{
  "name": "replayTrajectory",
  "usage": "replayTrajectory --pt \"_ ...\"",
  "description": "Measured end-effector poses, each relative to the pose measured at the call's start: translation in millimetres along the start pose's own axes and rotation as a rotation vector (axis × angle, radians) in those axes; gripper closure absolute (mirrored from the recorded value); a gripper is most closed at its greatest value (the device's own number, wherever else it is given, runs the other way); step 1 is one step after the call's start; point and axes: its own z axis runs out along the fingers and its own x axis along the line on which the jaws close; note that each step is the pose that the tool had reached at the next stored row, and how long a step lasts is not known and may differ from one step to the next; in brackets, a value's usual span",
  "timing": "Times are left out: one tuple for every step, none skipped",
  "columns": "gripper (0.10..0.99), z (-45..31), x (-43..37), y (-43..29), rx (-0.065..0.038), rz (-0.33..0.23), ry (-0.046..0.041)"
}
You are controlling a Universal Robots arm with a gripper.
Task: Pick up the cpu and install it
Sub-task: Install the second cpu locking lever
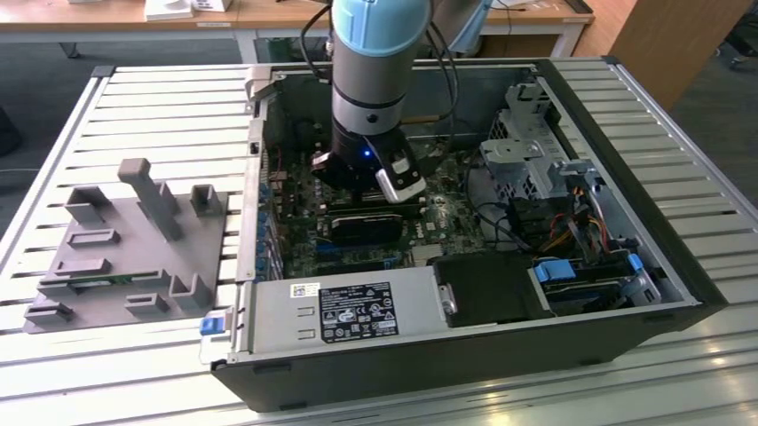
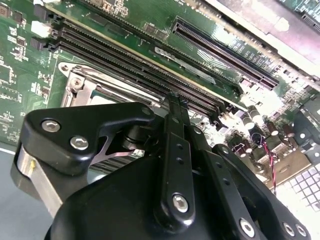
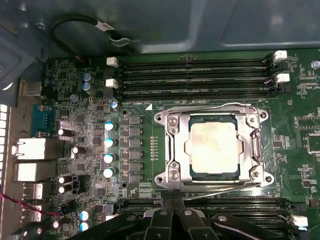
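Note:
The cpu (image 3: 214,147), a silver square chip with a pale rim, lies flat inside the metal-framed socket (image 3: 169,150) on the green motherboard (image 3: 75,125). In the first wrist view my gripper (image 3: 173,196) hovers just off the socket's edge, over the memory slots, its two black fingers pressed together with nothing between them. In the second wrist view the gripper (image 2: 176,98) points down at the slots beside the socket (image 2: 82,80). In the exterior view the gripper (image 1: 355,182) hangs inside the open computer case (image 1: 663,222), above the board.
Long black memory slots (image 3: 195,70) run on both sides of the socket. A power supply (image 1: 343,311) and drive cage (image 1: 533,142) crowd the case. A grey fixture (image 1: 130,248) with upright posts stands on the slatted table at the exterior view's left.

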Motion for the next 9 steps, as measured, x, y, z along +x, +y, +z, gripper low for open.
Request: replayTrajectory --pt "0.980 0.3 0.3 -0.2 -0.002 0.000 -0.0008" --pt "0.980 0.7 0.5 -0.3 -0.005 -0.001 -0.0014" --pt "0.980 1.1 0.7 -0.3 -0.009 -0.001 -0.0019" --pt "0.980 1.5 0.8 -0.4 -0.014 -0.001 -0.0023" --pt "0.980 2.1 1.0 -0.5 -0.019 -0.001 -0.0027" --pt "0.980 2.8 1.3 -0.6 -0.022 -0.002 -0.0032" --pt "0.980 3.8 1.6 -0.7 -0.024 -0.002 -0.0036" --pt "0.980 4.7 1.8 -0.9 -0.027 -0.002 -0.0037" --pt "0.980 5.5 2.0 -1.0 -0.029 -0.002 -0.0038"
